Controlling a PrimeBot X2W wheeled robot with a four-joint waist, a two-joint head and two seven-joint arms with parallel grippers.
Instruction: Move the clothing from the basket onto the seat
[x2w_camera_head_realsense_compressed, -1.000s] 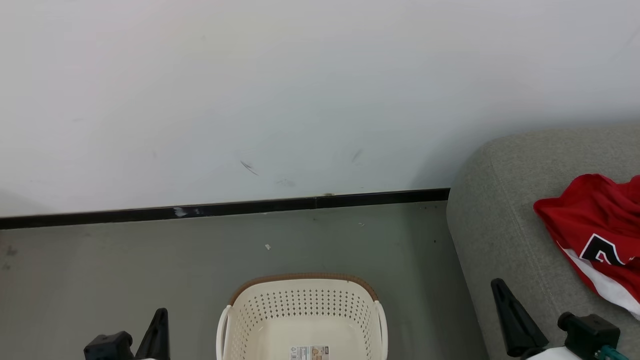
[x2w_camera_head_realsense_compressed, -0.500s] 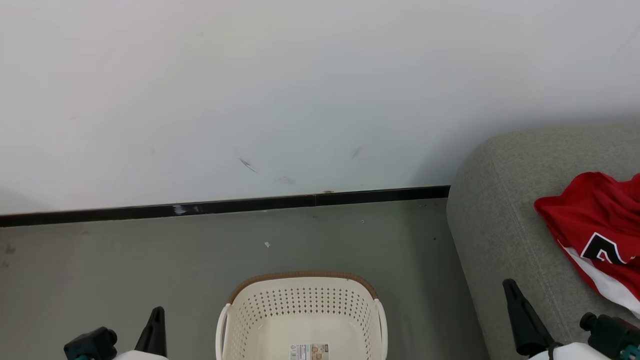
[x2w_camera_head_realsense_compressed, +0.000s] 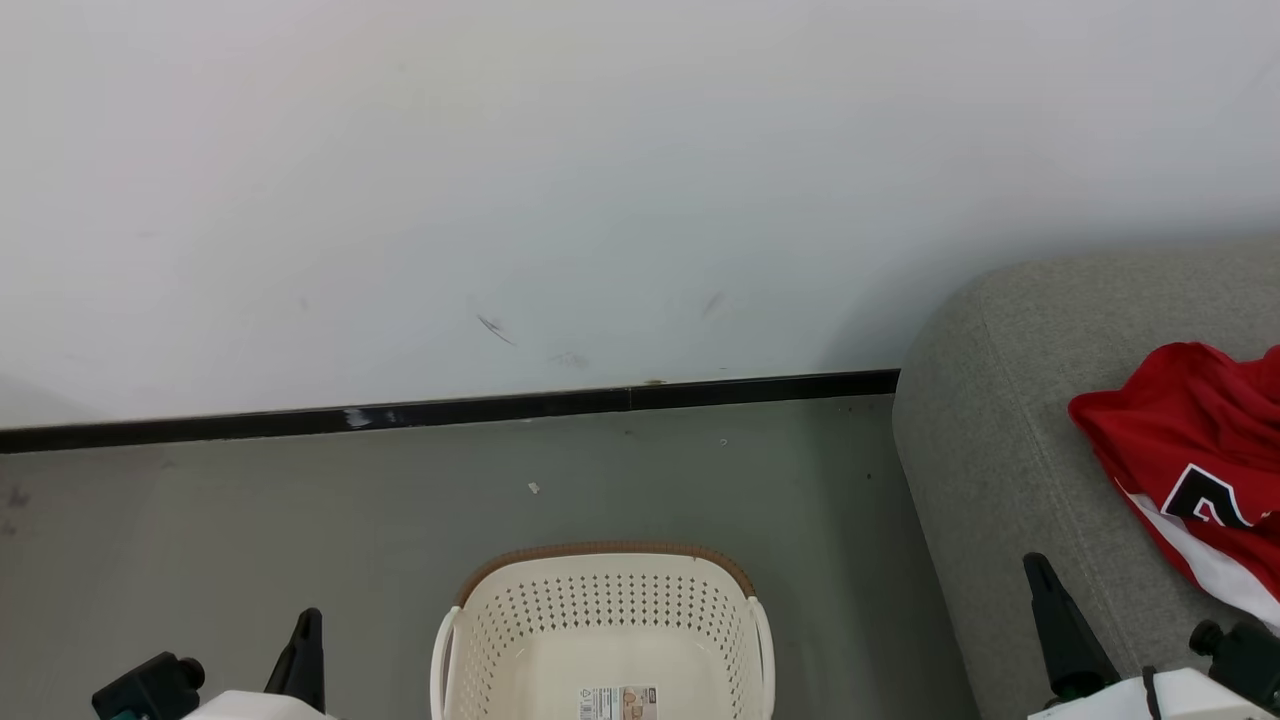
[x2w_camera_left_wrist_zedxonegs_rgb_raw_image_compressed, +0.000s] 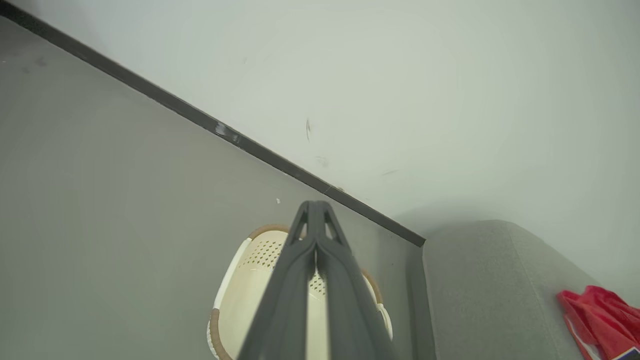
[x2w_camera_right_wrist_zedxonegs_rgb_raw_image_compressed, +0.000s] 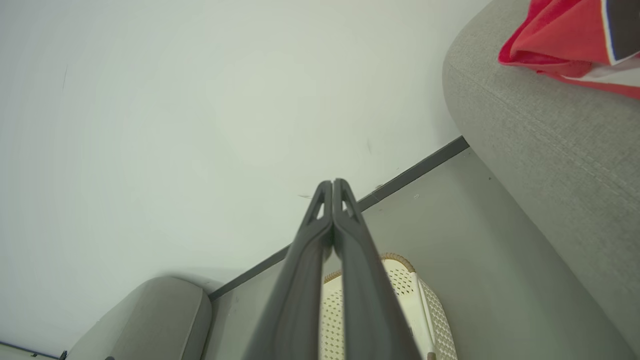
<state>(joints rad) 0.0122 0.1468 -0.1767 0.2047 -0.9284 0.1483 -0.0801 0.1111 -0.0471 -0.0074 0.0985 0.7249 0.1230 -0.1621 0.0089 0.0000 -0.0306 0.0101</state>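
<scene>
I am seeing the red clothes (x2w_camera_head_realsense_compressed: 1190, 470) lying in a crumpled heap on the grey sofa (x2w_camera_head_realsense_compressed: 1000, 450), at the right side of my head view. A white band and part of a black number are showing on them, and the picture's edge is cutting them off.

The sofa is standing against the white wall (x2w_camera_head_realsense_compressed: 600, 180). The basket (x2w_camera_head_realsense_compressed: 600, 610) is sitting on the grey floor (x2w_camera_head_realsense_compressed: 250, 520) just to the left of the sofa, apart from it. I am looking down at its bare cream bottom, where a small sticker (x2w_camera_head_realsense_compressed: 620, 703) is lying flat.

My right claw (x2w_camera_head_realsense_compressed: 1035, 565) is hanging low in front of the sofa's rounded side, near the red clothes but not touching them. In its wrist view the two dark fingers are pressing tight together, with nothing between them.

My left claw (x2w_camera_head_realsense_compressed: 310, 615) is hanging over the floor to the left of the basket, apart from it. Its fingers are also pressing together and holding nothing.

A black strip (x2w_camera_head_realsense_compressed: 450, 412) is running along the bottom of the wall, behind the basket.
</scene>
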